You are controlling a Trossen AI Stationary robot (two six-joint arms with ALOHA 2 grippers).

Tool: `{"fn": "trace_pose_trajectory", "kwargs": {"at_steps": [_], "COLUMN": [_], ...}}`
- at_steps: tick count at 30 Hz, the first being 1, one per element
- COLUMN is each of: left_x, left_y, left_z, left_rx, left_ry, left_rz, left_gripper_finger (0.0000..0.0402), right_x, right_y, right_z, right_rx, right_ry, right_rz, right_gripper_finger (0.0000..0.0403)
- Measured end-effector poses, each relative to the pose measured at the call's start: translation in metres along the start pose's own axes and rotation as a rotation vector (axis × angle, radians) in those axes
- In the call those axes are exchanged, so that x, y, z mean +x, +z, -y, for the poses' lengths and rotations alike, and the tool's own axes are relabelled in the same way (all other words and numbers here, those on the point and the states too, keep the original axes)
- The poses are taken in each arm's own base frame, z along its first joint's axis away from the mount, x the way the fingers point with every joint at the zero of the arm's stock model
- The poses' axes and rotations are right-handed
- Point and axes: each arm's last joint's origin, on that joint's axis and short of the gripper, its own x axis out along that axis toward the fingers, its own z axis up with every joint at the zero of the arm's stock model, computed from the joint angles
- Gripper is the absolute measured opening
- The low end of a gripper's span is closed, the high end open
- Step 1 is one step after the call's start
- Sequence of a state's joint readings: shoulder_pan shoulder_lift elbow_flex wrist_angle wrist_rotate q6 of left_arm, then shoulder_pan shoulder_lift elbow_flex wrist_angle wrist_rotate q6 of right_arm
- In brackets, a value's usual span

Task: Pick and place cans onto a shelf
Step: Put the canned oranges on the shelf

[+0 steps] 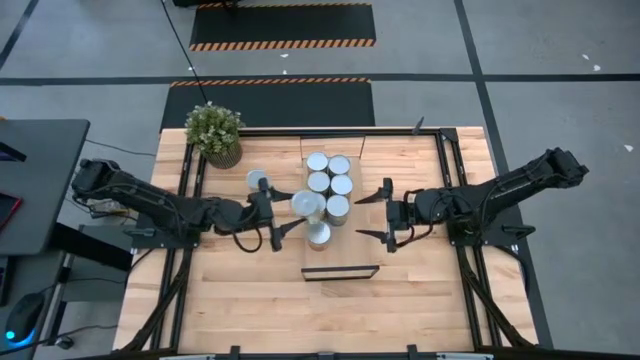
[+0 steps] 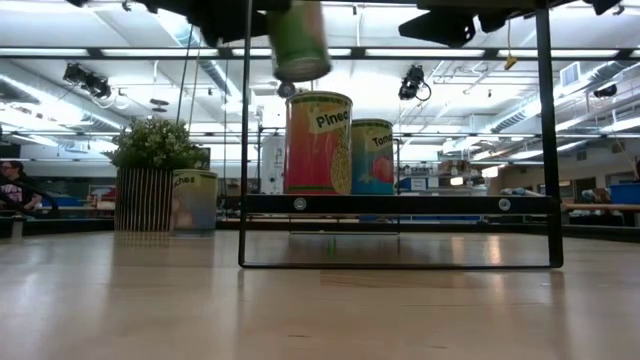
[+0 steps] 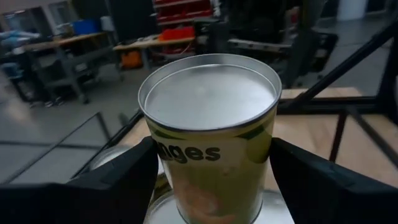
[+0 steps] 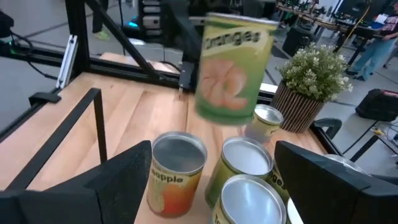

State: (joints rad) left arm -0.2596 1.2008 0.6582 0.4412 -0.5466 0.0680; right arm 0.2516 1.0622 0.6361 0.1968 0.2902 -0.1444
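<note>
An orange-labelled can (image 3: 211, 130) with a silver top hangs in the air, and my left gripper (image 1: 290, 212) is shut on it. It is above the shelf (image 1: 342, 256), on which several cans stand upright, among them a pineapple can (image 2: 318, 143) and a tomato can (image 2: 372, 157). In the low view the held can (image 2: 298, 40) is higher than these cans. Another can (image 1: 259, 181) stands on the table beside the plant. My right gripper (image 1: 378, 215) is open to the right of the shelf, with nothing between its fingers. My left gripper pinches the can's side wall (image 3: 163, 180) between its two fingers, one on each side, well below the rim. The fingers come in level from the table's left. The can is upright and lifted clear, above the cans on the shelf.
A potted plant (image 1: 213, 133) stands at the table's far left. The shelf's dark frame (image 2: 545, 140) rises at its near end. The near part of the shelf board and the tabletop (image 1: 250, 310) in front of it are bare.
</note>
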Motion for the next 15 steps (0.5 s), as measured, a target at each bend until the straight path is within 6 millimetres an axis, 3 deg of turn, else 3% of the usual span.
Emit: {"fn": "trace_pose_trajectory", "kwargs": {"at_steps": [8,15], "left_x": [0.036,0.066], "left_y": [-0.008,0.01], "left_z": [0.003,0.016], "left_rx": [-0.007,0.063], "left_ry": [-0.073,-0.118], "left_rz": [0.06,0.044], "left_gripper_finger": [0.0297,0.0297], "right_x": [0.017,0.029], "right_y": [-0.005,-0.009], "right_z": [0.005,0.008], "right_rx": [0.025,0.037], "right_ry": [-0.019,-0.039], "right_rz": [0.009,0.028], "right_gripper_finger": [0.0348,0.0358]}}
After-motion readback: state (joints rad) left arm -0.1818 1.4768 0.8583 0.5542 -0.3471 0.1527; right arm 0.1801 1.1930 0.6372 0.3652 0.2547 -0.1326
